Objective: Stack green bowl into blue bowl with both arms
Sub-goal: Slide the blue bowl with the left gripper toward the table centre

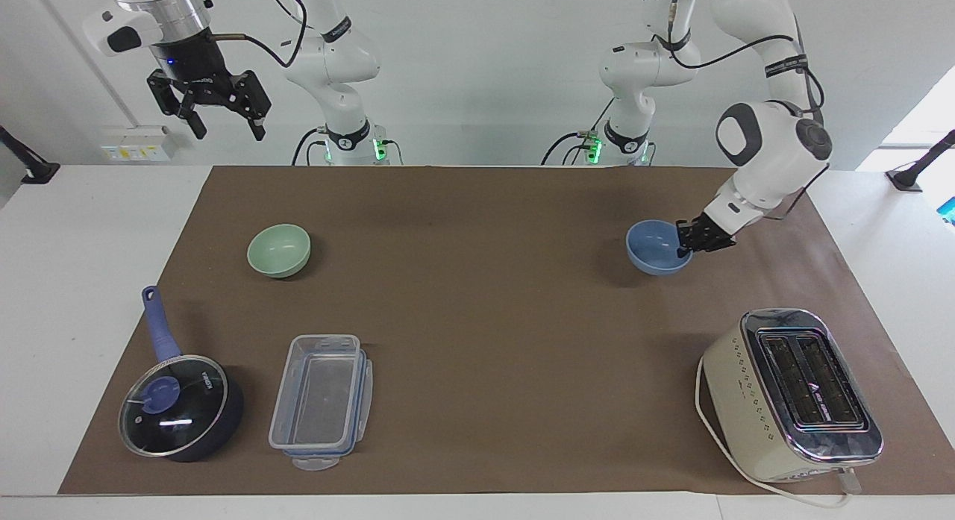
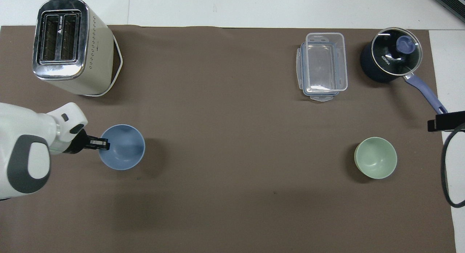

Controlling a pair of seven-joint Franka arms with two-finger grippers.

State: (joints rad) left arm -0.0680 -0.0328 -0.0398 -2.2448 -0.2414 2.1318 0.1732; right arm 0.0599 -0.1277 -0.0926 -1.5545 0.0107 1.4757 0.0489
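Observation:
The blue bowl (image 1: 655, 248) hangs a little above the brown mat, toward the left arm's end; it also shows in the overhead view (image 2: 123, 147). My left gripper (image 1: 685, 245) is shut on its rim, one finger inside the bowl and one outside, as the overhead view (image 2: 105, 144) shows too. The green bowl (image 1: 278, 250) stands upright and empty on the mat toward the right arm's end, also in the overhead view (image 2: 376, 157). My right gripper (image 1: 227, 130) is open and empty, raised high over the right arm's end of the table, and waits.
A cream toaster (image 1: 791, 393) stands farther from the robots than the blue bowl. A dark blue saucepan (image 1: 179, 408) with a glass lid and a clear plastic container (image 1: 322, 401) lie farther from the robots than the green bowl. The brown mat (image 1: 485, 318) covers the table.

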